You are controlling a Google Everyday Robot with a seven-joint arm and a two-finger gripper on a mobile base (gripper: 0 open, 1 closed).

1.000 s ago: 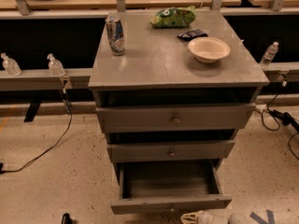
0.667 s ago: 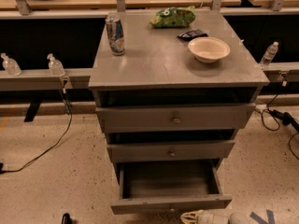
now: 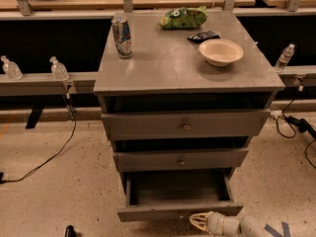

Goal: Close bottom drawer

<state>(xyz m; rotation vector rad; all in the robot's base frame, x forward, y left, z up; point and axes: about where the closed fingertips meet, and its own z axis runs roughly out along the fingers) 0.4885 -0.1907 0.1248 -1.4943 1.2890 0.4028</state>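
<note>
Two things have shifted over the last second: the gripper (image 3: 201, 222) has moved up further into view at the bottom edge, and the bottom drawer (image 3: 163, 212) is pulled out slightly less far than before. That drawer is the lowest and narrowest of the three in the grey drawer unit (image 3: 109, 107). It stands well out from the carcass, so its bare grey inside shows from above. Its low front panel faces the camera, just above the speckled floor (image 3: 49, 201). The gripper's pale ribbed tip lies right at the lower edge of that panel, right of its middle. Its light grey arm (image 3: 242, 227) runs off toward the lower right corner. Whether the tip touches the panel cannot be told from this angle, but the gripper is closed. The middle drawer (image 3: 148, 160) and the top drawer (image 3: 148, 125) each stand out a little, with a dark gap above each front. On the counter (image 3: 168, 68) that forms the unit's top, a drinks can (image 3: 122, 35) stands upright near the back left. A green bag (image 3: 182, 18) lies at the back edge, with a small dark packet (image 3: 203, 35) just in front of it. A cream bowl (image 3: 220, 51) rests toward the right. Two clear bottles (image 3: 59, 69) stand on a rail to the left and another bottle (image 3: 285, 57) on the right, while a black cable (image 3: 54, 154) trails across the floor.
</note>
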